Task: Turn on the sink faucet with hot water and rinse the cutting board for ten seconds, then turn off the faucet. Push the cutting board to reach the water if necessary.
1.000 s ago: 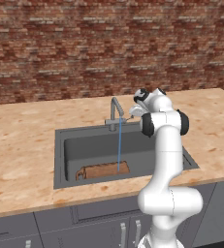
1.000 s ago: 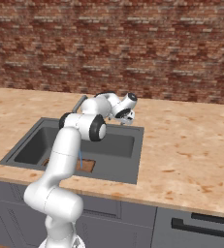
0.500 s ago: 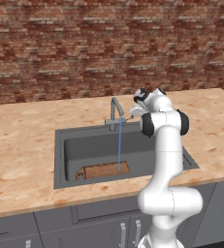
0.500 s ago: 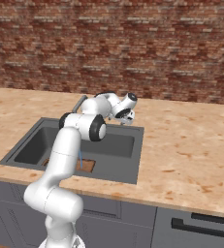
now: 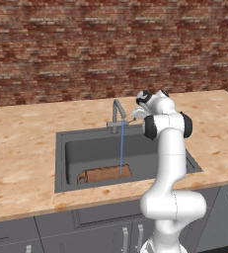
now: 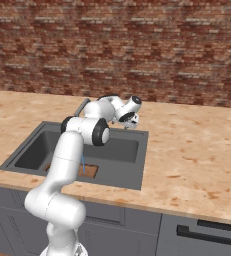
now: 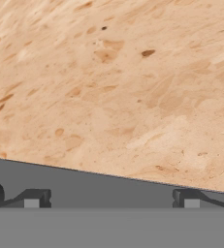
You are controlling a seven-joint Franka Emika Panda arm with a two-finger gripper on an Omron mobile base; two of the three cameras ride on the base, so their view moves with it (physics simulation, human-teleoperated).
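A: How is the arm posed?

B: It rises from the base in front of the cabinets, goes up past the front rim of the sink point(image 5: 60, 163), then bends forward at the dark elbow joint. The hand reaches over the back rim, just right of the sink faucet point(image 5: 117, 114), and tilts down toward the surface point(image 5: 21, 148).

A: And the claw point(image 7: 111, 197)?

B: Wide apart. In the hand view its two dark tips stand near opposite sides of the frame with nothing between them. They look onto the grey sink rim and the speckled tan surface beyond it. From the left base view the claw point(image 5: 133, 115) sits close beside the faucet; whether it touches the lever I cannot tell.

A: Where is the cutting board point(image 5: 104, 174)?

B: Flat on the sink floor against the front wall, handle end with its hole pointing left. The water point(image 5: 121, 148) falls straight from the spout and lands on the board's right part. In the right base view the arm hides most of the board point(image 6: 89, 170).

A: Room to move?

B: The basin is open behind the board and to either side of it. The surface to the right of the sink lies bare up to the brick wall point(image 6: 187, 55).
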